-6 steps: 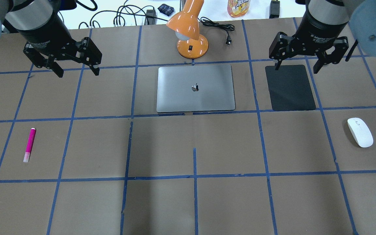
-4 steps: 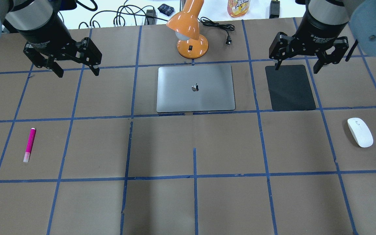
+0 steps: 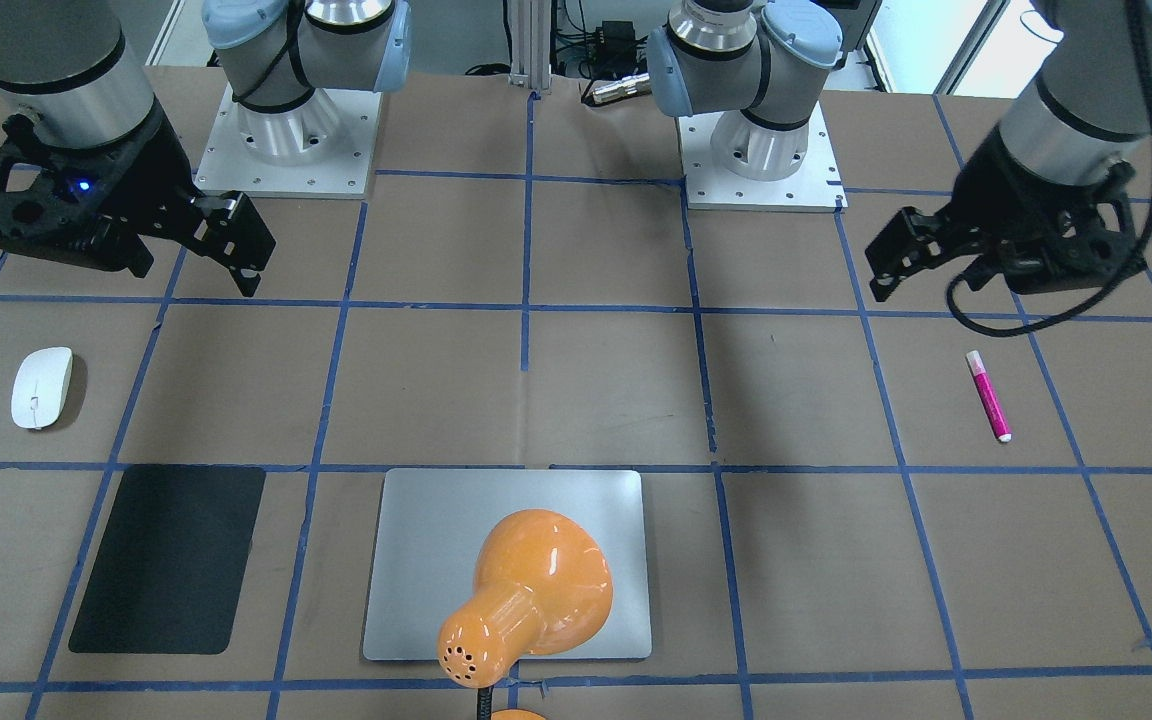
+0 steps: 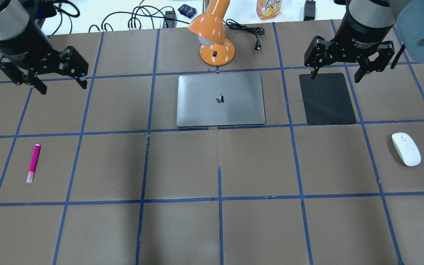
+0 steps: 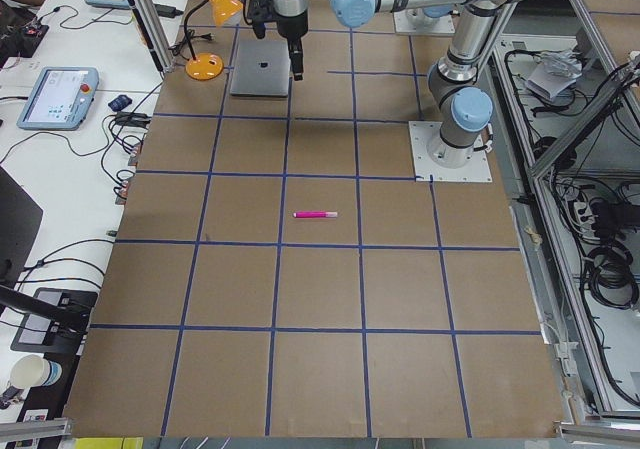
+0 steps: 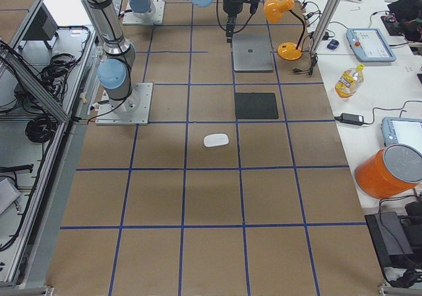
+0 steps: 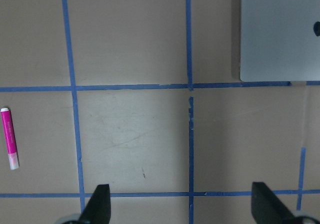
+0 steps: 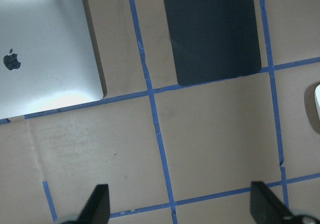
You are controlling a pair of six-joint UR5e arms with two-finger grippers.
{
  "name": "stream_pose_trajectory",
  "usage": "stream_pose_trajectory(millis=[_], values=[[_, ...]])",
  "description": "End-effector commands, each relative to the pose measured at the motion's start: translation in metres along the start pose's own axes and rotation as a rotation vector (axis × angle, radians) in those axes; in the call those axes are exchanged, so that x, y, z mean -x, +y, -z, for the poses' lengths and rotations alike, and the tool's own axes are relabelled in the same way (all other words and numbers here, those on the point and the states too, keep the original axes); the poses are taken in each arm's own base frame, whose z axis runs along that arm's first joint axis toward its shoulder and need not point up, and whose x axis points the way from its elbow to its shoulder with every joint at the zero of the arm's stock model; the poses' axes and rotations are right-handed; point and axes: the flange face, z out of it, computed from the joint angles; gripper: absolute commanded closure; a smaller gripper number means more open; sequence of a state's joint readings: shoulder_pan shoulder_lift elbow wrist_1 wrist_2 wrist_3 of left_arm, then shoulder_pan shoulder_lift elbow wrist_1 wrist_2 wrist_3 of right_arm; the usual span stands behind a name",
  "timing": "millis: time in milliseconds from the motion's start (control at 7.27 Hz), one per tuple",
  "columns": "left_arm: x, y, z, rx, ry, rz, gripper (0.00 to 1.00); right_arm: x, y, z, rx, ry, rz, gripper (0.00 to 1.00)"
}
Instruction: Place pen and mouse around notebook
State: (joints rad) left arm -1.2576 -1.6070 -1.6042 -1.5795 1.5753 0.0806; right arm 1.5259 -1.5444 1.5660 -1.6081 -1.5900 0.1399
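Observation:
The magenta pen (image 4: 33, 163) lies on the brown table at the left, near side; in the left wrist view the pen (image 7: 10, 145) sits at the left edge. The white mouse (image 4: 406, 149) rests at the far right. Between them, at the back, lies the silver notebook (image 4: 220, 99). My left gripper (image 4: 63, 87) hangs open and empty above the table, behind the pen and to the left of the notebook. My right gripper (image 4: 334, 78) is open and empty above the far edge of a black pad, well behind the mouse.
An orange desk lamp (image 4: 214, 40) stands just behind the notebook, its head leaning over it. The matte black pad (image 4: 328, 98) lies right of the notebook. Cables, a charger and a bottle sit past the table's back edge. Blue tape lines grid the surface.
My left gripper has moved left in the overhead view, farther from the notebook and more in line with the pen. The right gripper and all objects stayed put.

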Motion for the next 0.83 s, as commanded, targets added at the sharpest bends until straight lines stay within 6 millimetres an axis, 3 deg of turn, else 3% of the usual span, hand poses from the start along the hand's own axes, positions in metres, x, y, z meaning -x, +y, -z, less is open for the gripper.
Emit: stream_pose_trajectory(millis=[0,138,275,412,550,688], values=[[0.172,-0.013,-0.136,0.021,0.049,0.177,0.0,-0.021,-0.009,0.002,-0.004,0.001,-0.042,0.0],[0.194,-0.024,-0.188,-0.08,0.007,0.068,0.0,-0.036,-0.013,0.013,-0.009,0.002,-0.073,0.0],[0.212,-0.022,-0.21,-0.112,-0.019,0.005,0.0,-0.05,-0.018,0.023,0.021,0.004,-0.104,0.0],[0.239,-0.024,-0.229,-0.089,-0.001,-0.036,0.0,-0.08,-0.03,0.016,0.03,0.011,-0.144,0.0],[0.255,-0.029,-0.241,-0.101,-0.007,-0.028,0.0,-0.131,-0.045,-0.005,0.072,-0.002,-0.109,0.0],[0.254,-0.029,-0.256,-0.089,-0.001,-0.03,0.0,-0.17,-0.057,-0.032,0.049,0.01,-0.068,0.0]])
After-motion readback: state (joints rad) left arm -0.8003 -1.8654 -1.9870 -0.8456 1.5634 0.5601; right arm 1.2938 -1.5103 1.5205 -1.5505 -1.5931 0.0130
